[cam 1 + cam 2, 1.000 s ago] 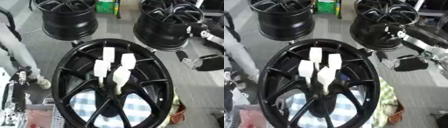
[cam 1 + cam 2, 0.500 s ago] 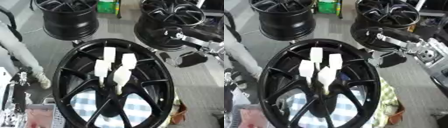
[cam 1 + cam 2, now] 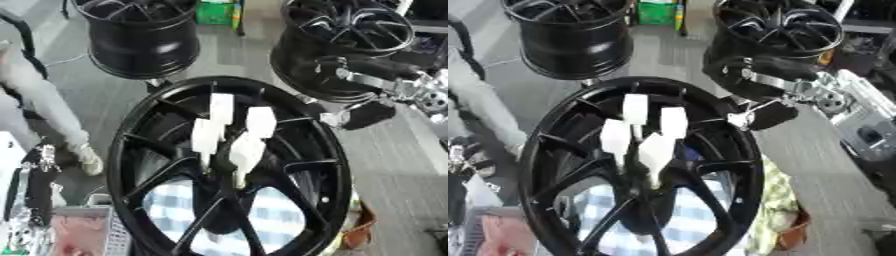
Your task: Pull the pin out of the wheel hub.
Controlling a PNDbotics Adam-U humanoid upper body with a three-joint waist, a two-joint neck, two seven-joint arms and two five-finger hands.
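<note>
Item: wheel hub (image 3: pixel 223 165), black, multi-spoke, lying face-up in the near centre, over a blue-and-white checked cloth (image 3: pixel 179 200) that shows between the spokes, apparently as padding. Fitted: four white pins (image 3: pixel 229 132) standing upright around the hub centre, heads clear of the spokes, a placement that leaves them free to be gripped from above; none is drawn yet. Right hand (image 3: pixel 763 116): at the hub's far right rim, arm entering from the right; whether the fingers are spread or curled cannot be told. It touches no pin. Left hand: at the left edge of the view, beside the hub. Background: two further black wheels (image 3: pixel 140 35) on the floor at the far side. Change: a second ago the right hand stood well off to the right; it has since travelled left to the rim, judged an approach to the pins. Hub and pins unmoved.
</note>
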